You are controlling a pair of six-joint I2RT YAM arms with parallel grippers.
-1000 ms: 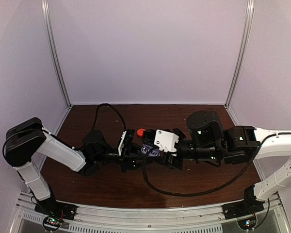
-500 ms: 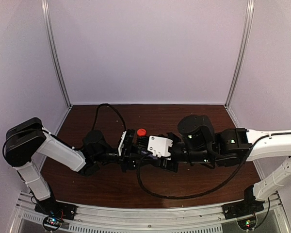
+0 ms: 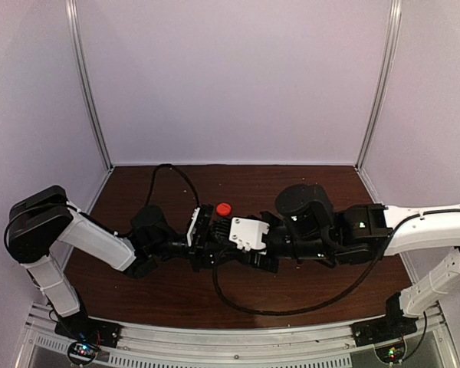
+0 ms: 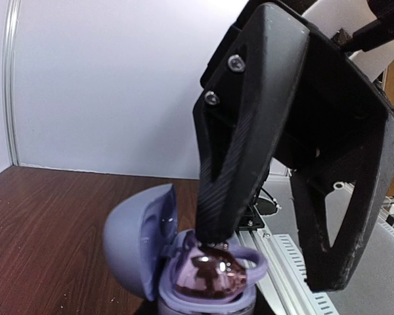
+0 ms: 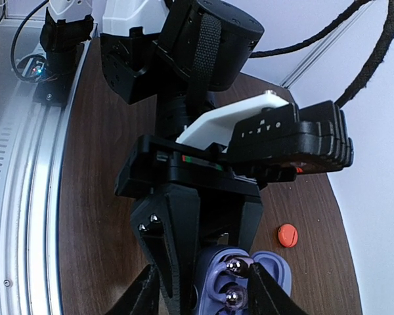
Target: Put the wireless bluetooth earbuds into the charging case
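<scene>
The open lavender clamshell charging case (image 4: 141, 236) looks pinched in the left gripper (image 3: 209, 249), while the right gripper (image 4: 268, 257), fingers spread, hangs directly above, one fingertip (image 4: 217, 220) touching the glossy lilac-tinted earbud (image 4: 207, 272) lying in its well.

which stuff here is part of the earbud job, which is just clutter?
Job: charging case, open, in left gripper; earbud in it; right gripper, open, at it.
Lying about: red round piece on the table, role unclear; black cable.
</scene>
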